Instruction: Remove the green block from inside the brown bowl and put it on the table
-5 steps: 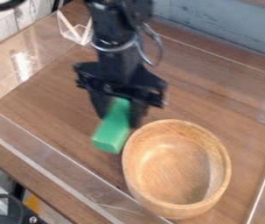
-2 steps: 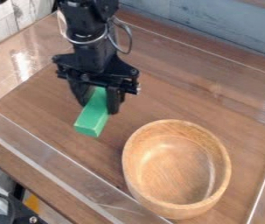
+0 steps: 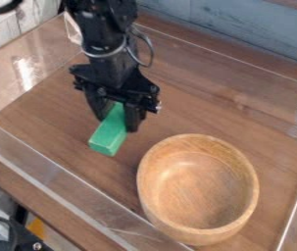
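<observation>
The green block (image 3: 109, 135) hangs tilted between my gripper's (image 3: 120, 114) black fingers, which are shut on its upper end. Its lower end is at or just above the table (image 3: 229, 98); I cannot tell whether it touches. The gripper points straight down, left of the brown bowl (image 3: 199, 186) and apart from it. The bowl stands empty at the front right, its wood grain showing inside.
Low clear acrylic walls (image 3: 59, 191) run along the table's front and left edges. A pale wall and counter lie behind the table at the back.
The gripper has carried the green block left, away from the bowl's rim, and a little lower toward the tabletop. Its wrist has rolled slightly. The bowl has not moved.
</observation>
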`<action>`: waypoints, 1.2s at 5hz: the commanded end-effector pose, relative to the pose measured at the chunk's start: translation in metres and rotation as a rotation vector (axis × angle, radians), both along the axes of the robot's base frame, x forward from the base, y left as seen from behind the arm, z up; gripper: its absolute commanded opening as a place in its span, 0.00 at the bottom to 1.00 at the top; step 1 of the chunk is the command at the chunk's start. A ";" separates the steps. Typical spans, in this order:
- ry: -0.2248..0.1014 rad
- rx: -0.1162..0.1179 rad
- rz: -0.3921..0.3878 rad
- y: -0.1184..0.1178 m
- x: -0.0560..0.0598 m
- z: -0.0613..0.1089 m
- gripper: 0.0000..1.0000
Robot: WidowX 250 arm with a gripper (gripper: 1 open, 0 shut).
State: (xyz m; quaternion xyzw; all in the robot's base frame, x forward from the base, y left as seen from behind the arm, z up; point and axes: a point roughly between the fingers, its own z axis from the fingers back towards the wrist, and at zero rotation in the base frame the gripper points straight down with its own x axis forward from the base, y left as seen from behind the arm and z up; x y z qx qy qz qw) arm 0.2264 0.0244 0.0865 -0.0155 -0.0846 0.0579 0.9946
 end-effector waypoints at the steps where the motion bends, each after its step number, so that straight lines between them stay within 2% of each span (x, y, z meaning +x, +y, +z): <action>1: -0.032 0.016 -0.032 0.000 0.013 -0.001 0.00; 4: -0.046 0.029 0.038 0.006 -0.009 -0.014 0.00; 5: -0.053 0.028 0.040 -0.005 -0.012 -0.015 0.00; 6: -0.059 0.026 0.023 -0.007 -0.004 -0.003 0.00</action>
